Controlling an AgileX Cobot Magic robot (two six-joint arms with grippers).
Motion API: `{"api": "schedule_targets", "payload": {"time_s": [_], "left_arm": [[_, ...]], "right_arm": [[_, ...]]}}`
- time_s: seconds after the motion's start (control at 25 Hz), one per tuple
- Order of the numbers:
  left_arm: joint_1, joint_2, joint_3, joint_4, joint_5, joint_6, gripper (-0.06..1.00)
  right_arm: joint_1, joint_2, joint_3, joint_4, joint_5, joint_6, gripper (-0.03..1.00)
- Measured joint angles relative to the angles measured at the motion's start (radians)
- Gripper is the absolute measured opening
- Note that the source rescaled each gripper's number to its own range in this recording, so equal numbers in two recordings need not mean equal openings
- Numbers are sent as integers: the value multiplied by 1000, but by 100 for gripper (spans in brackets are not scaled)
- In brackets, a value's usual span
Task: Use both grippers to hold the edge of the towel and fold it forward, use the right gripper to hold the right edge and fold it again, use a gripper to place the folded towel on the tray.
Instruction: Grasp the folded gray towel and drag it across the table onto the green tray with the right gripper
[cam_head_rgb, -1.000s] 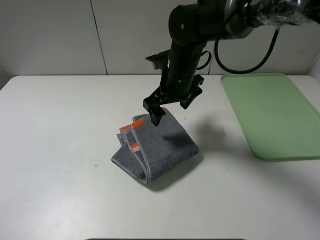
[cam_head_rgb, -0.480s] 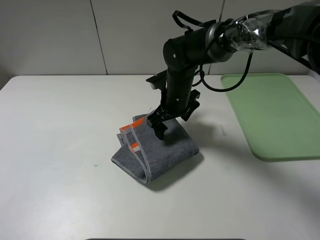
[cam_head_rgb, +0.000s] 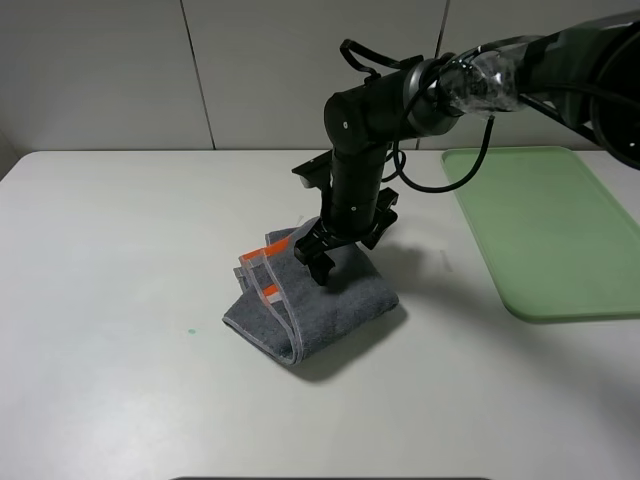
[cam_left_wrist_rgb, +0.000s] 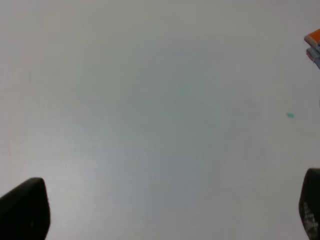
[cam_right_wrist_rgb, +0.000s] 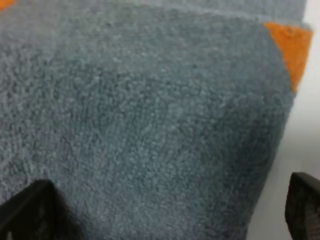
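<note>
The grey towel (cam_head_rgb: 335, 300) with orange corner patches lies folded in a thick bundle at the middle of the white table. My right gripper (cam_head_rgb: 319, 262) reaches across from the right and points down onto the towel's top layer near its back left edge. In the right wrist view the towel (cam_right_wrist_rgb: 150, 110) fills most of the frame, and the right gripper (cam_right_wrist_rgb: 165, 215) is open, its fingertips far apart over the cloth. My left gripper (cam_left_wrist_rgb: 167, 220) is open and empty over bare table. An orange towel corner (cam_left_wrist_rgb: 314, 42) shows at the edge of its view. The left arm is out of the exterior view.
A light green tray (cam_head_rgb: 540, 230) lies on the table at the right, apart from the towel. A small teal speck (cam_head_rgb: 190, 331) marks the table left of the towel. A white panelled wall stands behind the table.
My right gripper has come down from just above the towel's raised back edge onto the towel top. The towel bundle has not shifted.
</note>
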Motion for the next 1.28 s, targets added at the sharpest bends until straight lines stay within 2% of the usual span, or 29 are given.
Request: {"api": "schedule_targets", "payload": {"time_s": [0.08,0.2,0.32,0.56,0.84,1.08,1.28], "left_arm": [[0,0,0,0,0,0,100],[0,0,0,0,0,0,100],[0,0,0,0,0,0,100],[0,0,0,0,0,0,100],[0,0,0,0,0,0,100],[0,0,0,0,0,0,100],[0,0,0,1,1,0,100]], "right_arm": [[0,0,0,13,0,0,75],[0,0,-1,16,4,0,39],[0,0,-25,13,35,0,12],[0,6,-122,3,151,-2,11],[0,5,-227,0,239,-5,11],[-10,2,-240,-34,261,-8,11],[-73,-23,-242,-48,280,-15,11]]}}
